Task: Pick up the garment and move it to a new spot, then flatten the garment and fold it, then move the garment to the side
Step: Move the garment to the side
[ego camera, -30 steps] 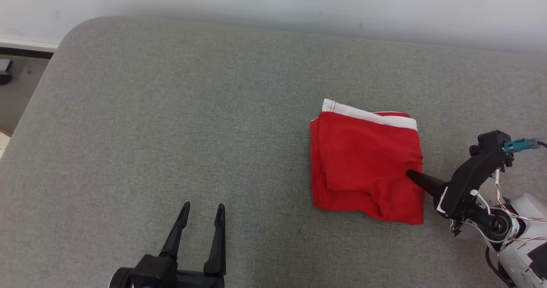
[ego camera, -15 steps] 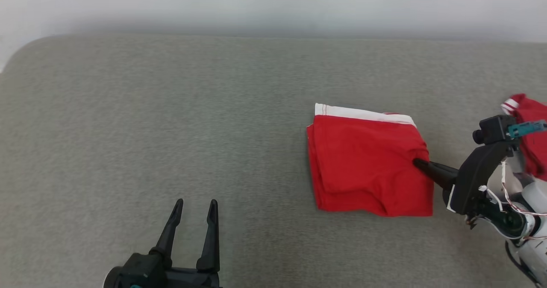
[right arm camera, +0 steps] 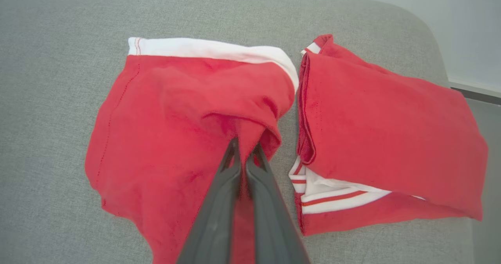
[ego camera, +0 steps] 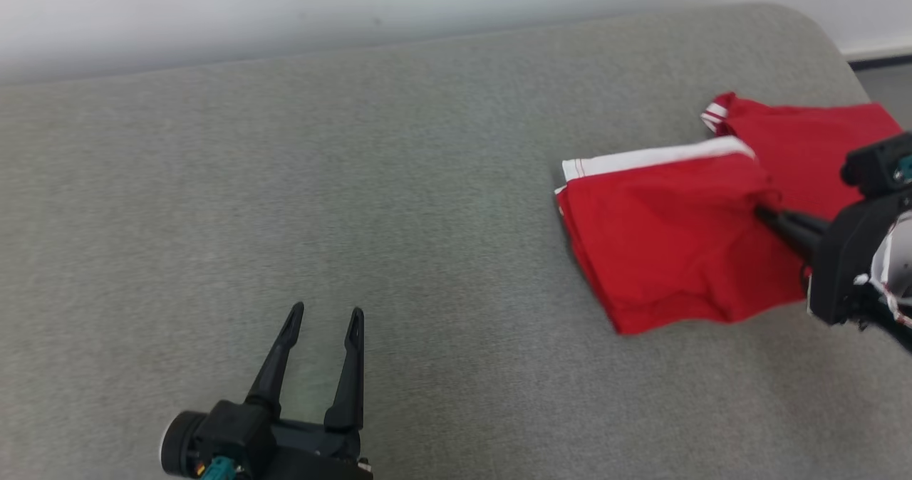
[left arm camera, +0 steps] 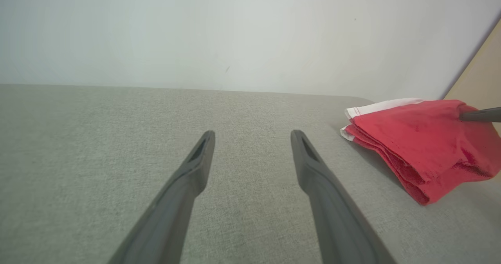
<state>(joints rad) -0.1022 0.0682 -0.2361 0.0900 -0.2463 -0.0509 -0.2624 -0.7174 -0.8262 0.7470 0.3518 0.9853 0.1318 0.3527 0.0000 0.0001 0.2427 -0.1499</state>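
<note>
A folded red garment (ego camera: 670, 238) with a white band lies on the grey cushion, toward the right. My right gripper (ego camera: 766, 215) is shut on its right edge, the cloth bunched between the two fingers (right arm camera: 245, 148). The same garment (right arm camera: 172, 115) fills the left half of the right wrist view and appears at the right of the left wrist view as the garment (left arm camera: 419, 138). My left gripper (ego camera: 324, 316) stands open over bare cushion at the lower left, well apart from the garment, its open fingers (left arm camera: 199, 154) holding nothing.
A second folded red garment (ego camera: 805, 138) with white and red striped trim lies just beyond the held one, near the cushion's right end (ego camera: 819, 31); the same second garment (right arm camera: 383, 138) lies close beside the held one. A pale wall (ego camera: 285, 3) runs behind.
The head camera has swung to the right, bringing the second garment and the cushion's right end into view. My right gripper stays shut on the garment, which has shifted toward the second garment.
</note>
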